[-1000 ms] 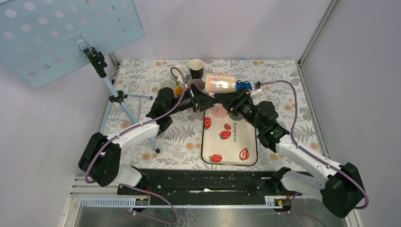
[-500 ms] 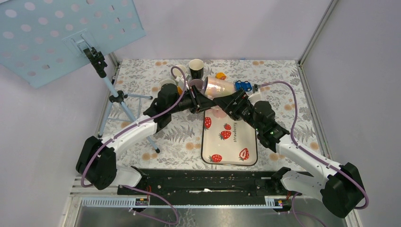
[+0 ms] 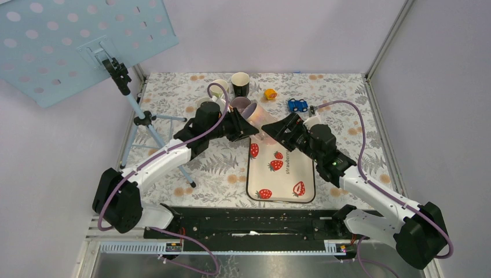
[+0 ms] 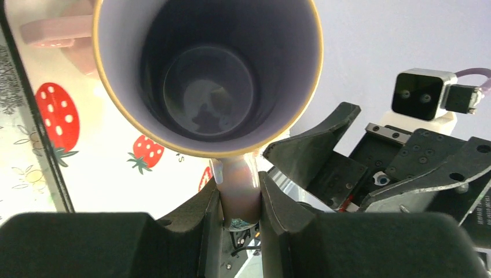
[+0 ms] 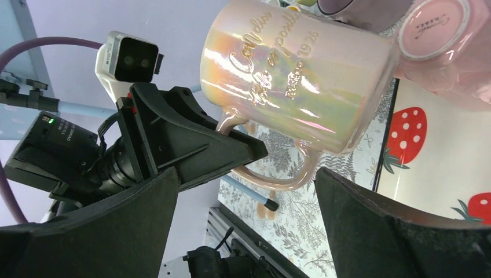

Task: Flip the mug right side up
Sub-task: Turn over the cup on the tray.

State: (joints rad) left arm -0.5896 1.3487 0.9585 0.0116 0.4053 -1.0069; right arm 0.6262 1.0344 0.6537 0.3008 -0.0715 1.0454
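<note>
Top external view: on the flowered tablecloth [image 3: 347,92] a white tray printed with red strawberries [image 3: 289,180] lies in the middle. Behind it stand a black paper cup [image 3: 240,84] and a cream cup [image 3: 223,84]. Further right lie a small orange toy [image 3: 270,93] and a blue toy car [image 3: 297,105]. A light blue perforated board on a tripod [image 3: 75,40] stands at the far left. The pearly pink ceramic mug [image 3: 255,113] hangs in the air over the far end of the tray, tipped on its side, between the two pincers. The left pincer [image 3: 246,123] grasps it. The right pincer [image 3: 277,128] is just beside it.

Left wrist view: the left pincer is clenched on the mug's handle. The mouth of the mug faces the camera and shows a purple inside and a gold rim.

Right wrist view: the mug lies sideways with its handle pointing down, pinched by the left pincer. The right fingers [image 5: 87,231] stand wide apart, released, and touch nothing. An upside-down plain pink mug [image 5: 446,46] sits on the tray, close to the held mug's bottom.
</note>
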